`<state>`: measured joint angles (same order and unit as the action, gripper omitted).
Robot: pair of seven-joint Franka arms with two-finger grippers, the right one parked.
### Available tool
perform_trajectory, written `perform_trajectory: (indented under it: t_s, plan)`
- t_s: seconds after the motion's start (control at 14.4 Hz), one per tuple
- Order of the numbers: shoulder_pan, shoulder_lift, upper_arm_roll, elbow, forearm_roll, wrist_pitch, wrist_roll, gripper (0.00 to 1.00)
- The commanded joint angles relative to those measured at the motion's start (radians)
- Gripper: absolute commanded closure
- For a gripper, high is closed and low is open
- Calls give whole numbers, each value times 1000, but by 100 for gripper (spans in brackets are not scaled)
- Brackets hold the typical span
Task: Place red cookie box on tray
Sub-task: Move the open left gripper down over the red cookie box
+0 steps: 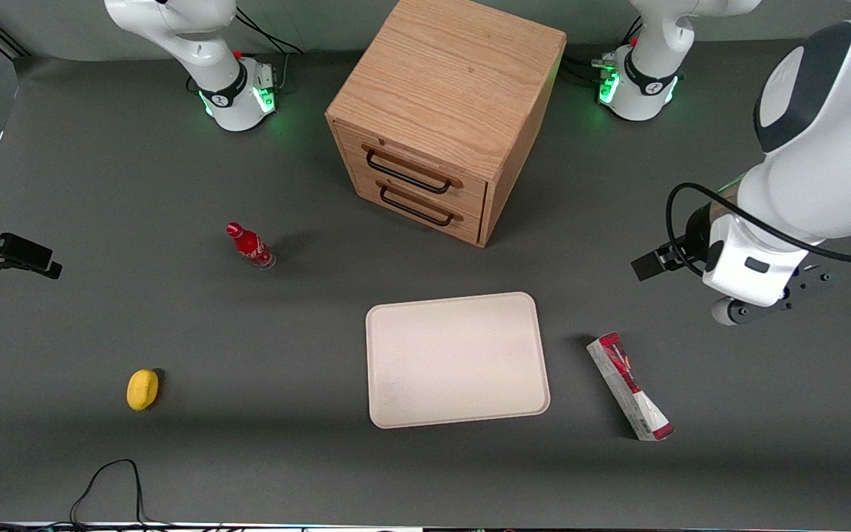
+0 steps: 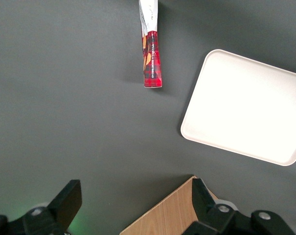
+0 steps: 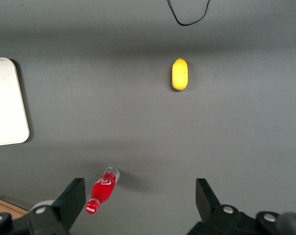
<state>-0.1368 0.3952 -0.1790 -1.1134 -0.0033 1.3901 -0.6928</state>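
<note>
So far we have nothing in hand: our left arm's gripper [image 2: 133, 208] hangs high above the table with its jaws spread wide and empty. Taking the flat cream-white rectangular tray [image 1: 457, 360] as our landmark and sweeping the front view, the small yellow lemon-like object [image 1: 142, 389] and the small red bottle [image 1: 250, 246] lie well off toward the parked arm's end, and the wooden two-drawer cabinet [image 1: 444, 118] stands farther from the front camera than the tray. The long, thin red-and-white cookie box [image 1: 629, 386] lies flat just beside the tray, toward the working arm's end, angled to its edge. We judge the risks ahead: closing along the carton's length would miss, and a shallow pinch could let it pivot or catch on the tray's rim.
</note>
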Motion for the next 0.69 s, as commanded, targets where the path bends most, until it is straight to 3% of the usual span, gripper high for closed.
perform_trajectory:
  t_s: [0.0, 0.21, 0.62]
  plan:
    - [5, 19, 1, 32, 8, -29, -7, 0]
    - [8, 66, 7, 14, 34, 24, -4, 0]
    - [43, 240, 12, -52, 57, 324, -10, 0]
